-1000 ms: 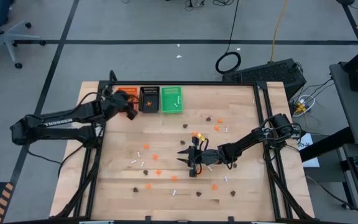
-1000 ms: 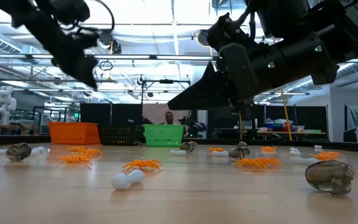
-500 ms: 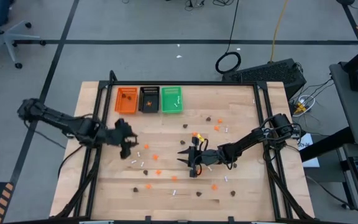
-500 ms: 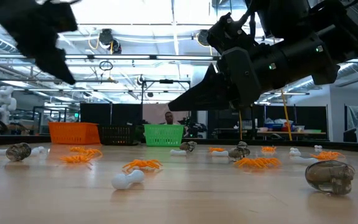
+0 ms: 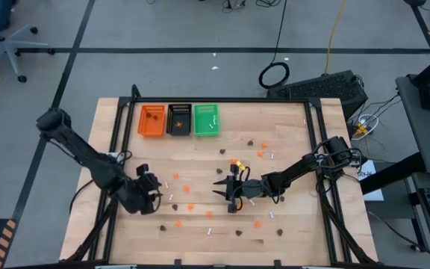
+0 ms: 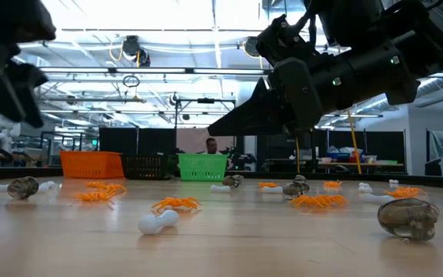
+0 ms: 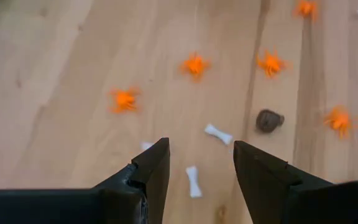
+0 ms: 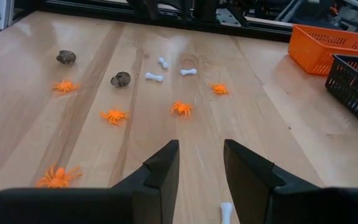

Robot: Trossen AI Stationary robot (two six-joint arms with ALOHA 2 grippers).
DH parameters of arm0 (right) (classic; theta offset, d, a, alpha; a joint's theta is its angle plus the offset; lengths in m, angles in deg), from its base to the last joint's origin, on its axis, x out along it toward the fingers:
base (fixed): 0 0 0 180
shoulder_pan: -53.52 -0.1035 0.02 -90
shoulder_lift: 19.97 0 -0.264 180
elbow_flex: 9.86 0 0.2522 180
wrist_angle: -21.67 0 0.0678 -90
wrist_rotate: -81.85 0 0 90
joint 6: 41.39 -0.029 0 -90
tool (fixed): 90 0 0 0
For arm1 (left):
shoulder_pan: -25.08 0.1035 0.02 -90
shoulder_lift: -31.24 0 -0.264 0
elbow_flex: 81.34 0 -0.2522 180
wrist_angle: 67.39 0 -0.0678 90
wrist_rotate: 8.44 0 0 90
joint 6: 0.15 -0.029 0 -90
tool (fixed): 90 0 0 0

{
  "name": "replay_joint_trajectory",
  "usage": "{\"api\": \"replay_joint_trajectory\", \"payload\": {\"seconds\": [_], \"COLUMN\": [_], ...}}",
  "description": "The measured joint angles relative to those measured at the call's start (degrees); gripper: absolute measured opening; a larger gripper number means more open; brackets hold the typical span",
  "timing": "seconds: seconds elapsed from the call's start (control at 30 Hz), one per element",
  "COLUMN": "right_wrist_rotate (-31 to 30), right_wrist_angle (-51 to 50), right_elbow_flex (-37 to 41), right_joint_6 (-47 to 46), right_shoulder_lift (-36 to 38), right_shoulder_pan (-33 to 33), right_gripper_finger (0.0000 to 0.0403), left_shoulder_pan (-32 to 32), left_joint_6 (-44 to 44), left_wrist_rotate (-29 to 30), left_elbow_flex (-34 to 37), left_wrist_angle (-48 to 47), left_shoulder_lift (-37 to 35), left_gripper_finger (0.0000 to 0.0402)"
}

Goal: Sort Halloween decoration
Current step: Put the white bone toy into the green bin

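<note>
Trays at table's far edge: three, namely orange tray (image 5: 152, 121), black tray (image 5: 179, 119), green tray (image 5: 206, 119).

Left wrist view: five orange spiders (image 7: 195, 65), four white bones (image 7: 219, 133), one dark brown skull (image 7: 270, 120).

Right wrist view: five orange spiders, four white bones, two dark skulls.

Full-table totals of small trinkets: too small to count from high view.

Arms: two.

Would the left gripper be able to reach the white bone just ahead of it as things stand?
Probably yes: the left gripper hangs open over bare wood, the white bone lies between its fingers, and nothing stands in the way.
</note>
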Motion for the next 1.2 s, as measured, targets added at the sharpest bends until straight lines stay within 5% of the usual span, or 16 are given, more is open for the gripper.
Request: {"api": "replay_joint_trajectory", "payload": {"seconds": [0.37,0.63,0.9,1.2], "right_wrist_rotate": [0.0,-0.1,-0.1,-0.2], "right_wrist_angle": [0.0,1.4,1.7,1.7], "right_elbow_flex": [0.0,0.0,0.0,0.0], "right_joint_6": [-0.8,-0.1,0.2,0.7], "right_shoulder_lift": [0.0,0.0,0.0,0.0], "right_shoulder_pan": [0.0,0.0,0.0,0.0], "right_gripper_finger": [0.0112,0.0112,0.0112,0.0112], "left_shoulder_pan": [-3.0,-6.0,-9.8,-11.9], "left_joint_6": [6.3,9.3,15.1,17.9], "left_wrist_rotate": [-0.5,10.5,14.4,15.0], "left_elbow_flex": [0.0,3.5,14.3,17.7], "left_wrist_angle": [2.6,8.8,27.2,28.2], "left_shoulder_lift": [11.6,12.5,12.5,12.5], "left_gripper_finger": [0.0175,0.0151,0.0093,0.0087]}}
